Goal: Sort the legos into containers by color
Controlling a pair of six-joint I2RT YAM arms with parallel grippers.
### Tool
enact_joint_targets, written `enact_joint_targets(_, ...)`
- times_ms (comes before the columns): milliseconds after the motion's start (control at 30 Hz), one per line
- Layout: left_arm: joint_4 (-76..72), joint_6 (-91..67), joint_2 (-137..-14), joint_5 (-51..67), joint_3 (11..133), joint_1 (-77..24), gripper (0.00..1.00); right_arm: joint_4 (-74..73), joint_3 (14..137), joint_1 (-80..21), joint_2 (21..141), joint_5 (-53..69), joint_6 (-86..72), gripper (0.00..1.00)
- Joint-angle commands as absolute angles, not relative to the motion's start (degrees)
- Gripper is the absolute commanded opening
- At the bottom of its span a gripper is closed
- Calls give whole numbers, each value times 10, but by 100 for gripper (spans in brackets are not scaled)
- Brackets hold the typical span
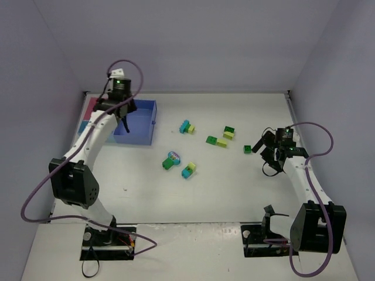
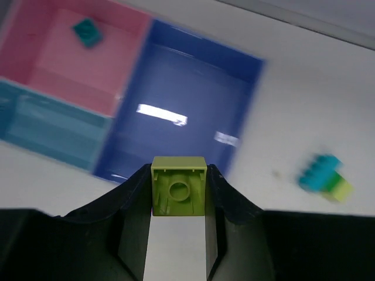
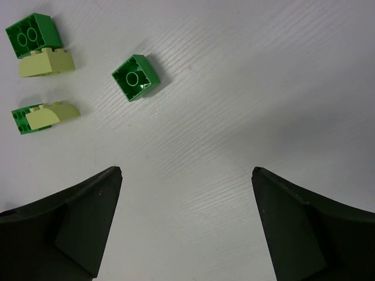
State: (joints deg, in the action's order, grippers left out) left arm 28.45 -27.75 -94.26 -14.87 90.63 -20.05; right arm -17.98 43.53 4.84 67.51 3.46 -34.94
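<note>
Tray [image 2: 88, 76], pink, holds teal lego [image 2: 87, 32]; left gripper [image 2: 179, 171] pinches yellow-green lego [image 2: 179, 193]; right gripper [image 3: 186, 172] gapes.

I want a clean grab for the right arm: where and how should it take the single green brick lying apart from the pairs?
Grip the single green brick by two opposite side walls, from straight above. It lies hollow side up, skewed to the open right gripper, so likely turn the wrist first.
</note>
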Motion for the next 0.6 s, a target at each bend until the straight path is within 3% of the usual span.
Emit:
enact_joint_targets(0, 304, -196, -953, -135, 906, -129, 1, -157, 451, 47, 680, 42, -335, 90)
enact_joint_targets(233, 282, -158, -1052, -111, 943, 26, 10, -144, 452, 47, 686, 62, -322, 90)
enact_joint_targets(400, 294, -139, -1100, -105, 970, 53, 19, -143, 453, 47, 688, 59, -316, 90)
enact_joint_targets(567, 287, -134, -1122, -102, 968, 63, 43, -142, 454, 47, 695, 55, -309, 91)
